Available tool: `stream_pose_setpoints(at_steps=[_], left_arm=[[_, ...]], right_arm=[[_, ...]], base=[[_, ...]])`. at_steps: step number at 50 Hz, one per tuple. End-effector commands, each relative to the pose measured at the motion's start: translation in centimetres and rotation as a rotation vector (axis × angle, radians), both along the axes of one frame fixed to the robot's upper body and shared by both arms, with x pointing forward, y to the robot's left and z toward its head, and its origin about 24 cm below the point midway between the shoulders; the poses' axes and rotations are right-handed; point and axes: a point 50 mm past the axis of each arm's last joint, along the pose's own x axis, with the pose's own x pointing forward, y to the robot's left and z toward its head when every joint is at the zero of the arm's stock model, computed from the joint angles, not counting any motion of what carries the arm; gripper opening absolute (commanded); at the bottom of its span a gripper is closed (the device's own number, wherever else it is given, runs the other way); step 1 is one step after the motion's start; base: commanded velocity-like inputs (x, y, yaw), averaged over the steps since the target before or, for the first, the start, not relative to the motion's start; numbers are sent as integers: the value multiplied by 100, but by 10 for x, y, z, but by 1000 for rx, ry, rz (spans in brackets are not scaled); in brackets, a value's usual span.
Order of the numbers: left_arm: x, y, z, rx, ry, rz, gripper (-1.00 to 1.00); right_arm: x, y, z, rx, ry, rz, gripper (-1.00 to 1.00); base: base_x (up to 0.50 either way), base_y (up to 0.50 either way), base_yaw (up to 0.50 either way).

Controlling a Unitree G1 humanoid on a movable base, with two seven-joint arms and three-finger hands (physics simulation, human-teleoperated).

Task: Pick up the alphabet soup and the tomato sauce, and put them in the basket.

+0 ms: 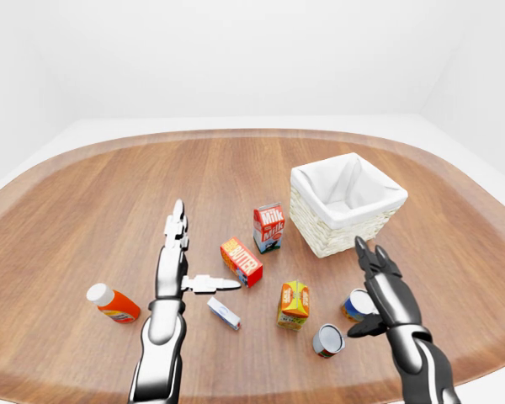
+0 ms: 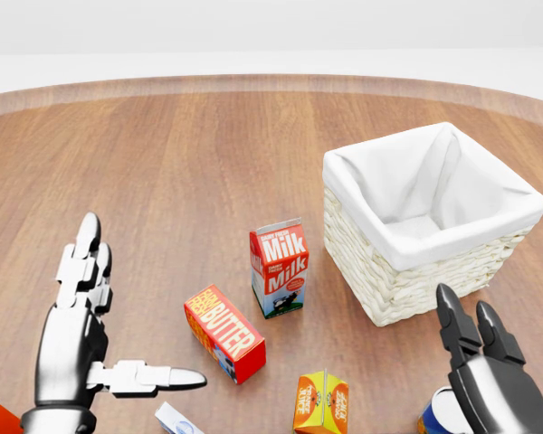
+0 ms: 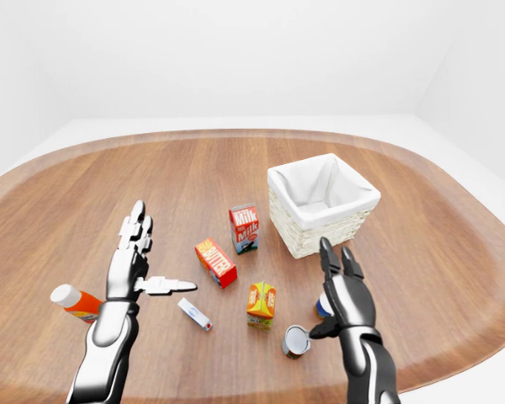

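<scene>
The alphabet soup, a blue-and-orange can, stands upright at the lower right of the left-eye view. My right hand hovers just over it, fingers spread open and not closed round it. To the can's lower left, a red-rimmed can of tomato sauce stands upright, its grey end facing the camera. The wicker basket with a white cloth liner stands above both cans, with nothing showing inside. At the left my left hand is held open, fingers pointing up and thumb out sideways, holding nothing.
A milk carton, a butter box, an orange juice carton and a small white-blue box lie between the hands. A ketchup bottle lies at the left. The round wooden table's edge runs close below.
</scene>
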Motion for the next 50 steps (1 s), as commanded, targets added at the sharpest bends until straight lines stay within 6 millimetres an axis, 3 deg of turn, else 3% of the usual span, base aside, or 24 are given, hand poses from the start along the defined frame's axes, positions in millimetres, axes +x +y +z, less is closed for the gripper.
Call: stream_pose_setpoints(at_steps=[1, 18, 32, 50], left_arm=[[1, 0, 1, -1, -5, 3, 100], [0, 0, 1, -1, -5, 3, 100], [0, 0, 0, 1, 0, 1, 100], [-1, 0, 1, 2, -5, 0, 100]], right_arm=[[-1, -4, 2, -72, -19, -22, 100], [-3, -4, 5, -193, -77, -47, 100], [-6, -6, -11, -283, -37, -40, 100], [-7, -7, -15, -286, -18, -33, 100]], base=[[0, 0, 0], [0, 0, 0], [0, 0, 0], [0, 0, 0]])
